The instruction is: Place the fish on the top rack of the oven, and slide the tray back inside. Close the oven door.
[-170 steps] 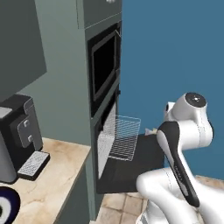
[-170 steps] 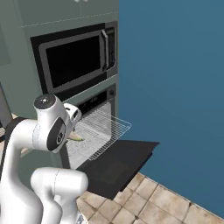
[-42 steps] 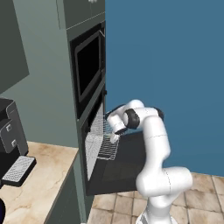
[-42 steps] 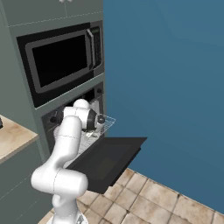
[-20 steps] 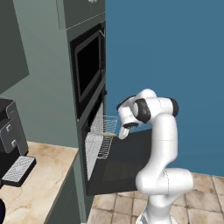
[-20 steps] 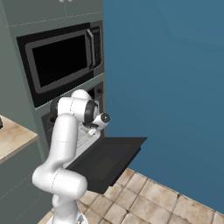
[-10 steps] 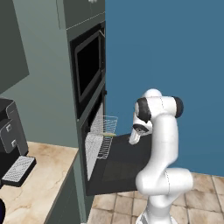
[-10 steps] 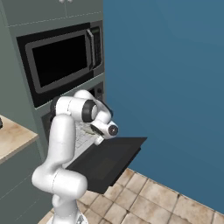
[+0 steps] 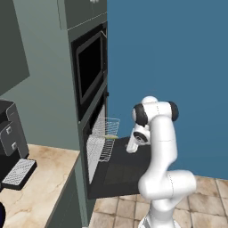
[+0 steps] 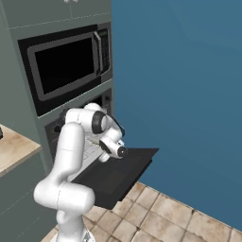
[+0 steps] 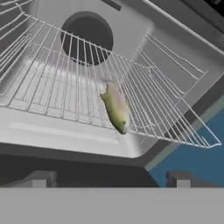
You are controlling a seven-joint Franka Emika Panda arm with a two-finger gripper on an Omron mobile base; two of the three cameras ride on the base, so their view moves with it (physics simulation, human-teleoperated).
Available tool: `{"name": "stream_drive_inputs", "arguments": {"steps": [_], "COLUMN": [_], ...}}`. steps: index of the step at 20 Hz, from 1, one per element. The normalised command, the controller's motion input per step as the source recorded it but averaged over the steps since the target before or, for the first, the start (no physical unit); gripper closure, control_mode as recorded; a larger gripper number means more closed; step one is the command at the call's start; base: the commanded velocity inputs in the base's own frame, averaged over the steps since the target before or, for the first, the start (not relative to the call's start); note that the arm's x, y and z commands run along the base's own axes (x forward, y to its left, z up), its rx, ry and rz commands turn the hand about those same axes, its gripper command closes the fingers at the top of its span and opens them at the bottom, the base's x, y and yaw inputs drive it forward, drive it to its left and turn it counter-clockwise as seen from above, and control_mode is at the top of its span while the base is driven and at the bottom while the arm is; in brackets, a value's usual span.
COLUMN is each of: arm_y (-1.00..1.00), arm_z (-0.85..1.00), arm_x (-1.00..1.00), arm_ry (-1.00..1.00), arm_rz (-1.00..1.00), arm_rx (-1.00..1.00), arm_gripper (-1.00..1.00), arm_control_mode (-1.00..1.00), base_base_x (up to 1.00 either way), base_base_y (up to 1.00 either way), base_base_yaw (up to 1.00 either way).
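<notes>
Microwave point(image 10: 66, 66) above, coffee machine point(image 9: 11, 133) left

One fish point(image 11: 116, 108); one wire top rack point(image 11: 65, 78); one open oven door point(image 10: 120, 172); one microwave point(image 10: 66, 66); one coffee machine point(image 9: 11, 138); one tabletop point(image 9: 40, 187).

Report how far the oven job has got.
Done: the fish lies on the top rack, and the gripper is open with nothing in it. In hand: nothing; the gripper sits back from the rack's front edge. Left: the rack sticks out of the oven, so slide it in, then lift the lowered oven door shut.
</notes>
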Motion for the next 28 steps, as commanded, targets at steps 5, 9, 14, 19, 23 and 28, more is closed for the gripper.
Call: {"name": "stream_drive_inputs", "arguments": {"steps": [5,9,14,19,23,28], "arm_y": [0.57,0.65,0.76,0.96,0.48,-0.73], "arm_z": [-0.47,-0.19,-0.01,-0.09,0.00,0.52], "arm_x": [0.73,0.89,0.93,1.00,0.44,-0.13], "arm_ry": [0.00,0.00,0.01,0.02,0.02,0.00], "arm_rz": [0.14,0.09,0.05,0.02,0.00,0.00], "arm_rx": [0.05,0.05,0.05,0.02,0.00,0.00], "arm_gripper": [-1.00,-1.00,-1.00,-1.00,-1.00,-1.00], "arm_control_mode": [-1.00,-1.00,-1.00,-1.00,-1.00,-1.00], "base_base_x": [0.00,0.00,0.00,0.00,0.00,0.00], "base_base_y": [0.00,0.00,0.00,0.00,0.00,0.00], "base_base_yaw": [0.00,0.00,0.00,0.00,0.00,0.00]}}
